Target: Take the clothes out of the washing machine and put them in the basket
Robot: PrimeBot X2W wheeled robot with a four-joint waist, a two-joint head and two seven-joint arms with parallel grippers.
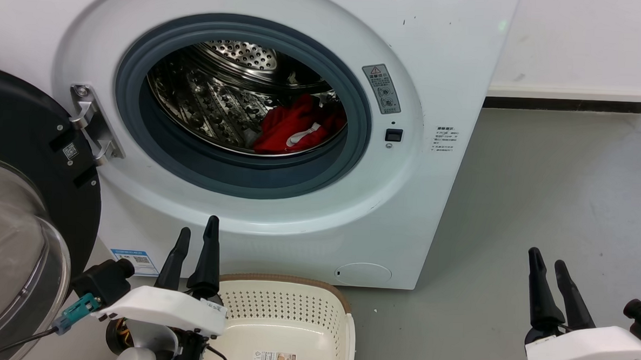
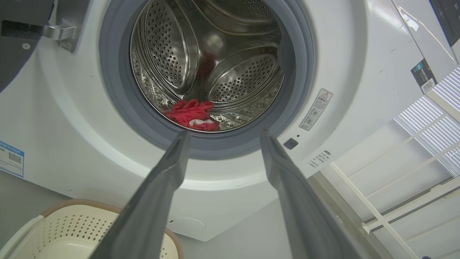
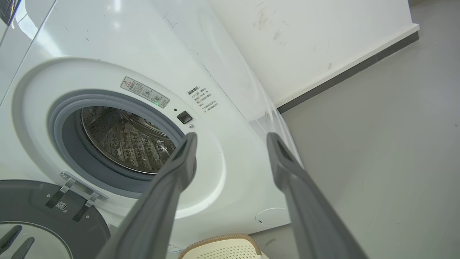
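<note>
- The washing machine (image 1: 351, 230) is the biggest thing I face. It is a smooth white box standing on the grey floor (image 1: 542, 184), with its round mouth turned toward me so the arms can reach straight in.
- Its door (image 1: 22, 199), a domed glass bowl in a black rim, hangs wide on the metal hinge at the opening's left edge. I judge it is swung that far so it blocks neither arm.
- A thick grey rubber ring (image 1: 245, 179) lines the mouth. Behind it the steel drum (image 1: 215, 105) is shiny, perforated and ribbed.
- The basket (image 1: 288, 308) stands on the floor just in front of the machine's bottom edge, below the mouth. I take that as deliberate, since it makes a short carry down from the drum. It is cream plastic and rounded, with hole-patterned walls, a brown rim and a label on its bottom. The part I see holds nothing.
- The clothes (image 1: 290, 130) lie crumpled at the drum's lower right, near its front lip. They are soft bright red fabric with a white panel, slumped where the curved wall lets them settle.
- My left gripper (image 1: 198, 224) hovers by the basket's left rim, aimed at the mouth, its long dark tapered fingers spread and empty.
- My right gripper (image 1: 546, 257) hangs over bare floor off the machine's right corner, its fingers likewise apart and empty.
</note>
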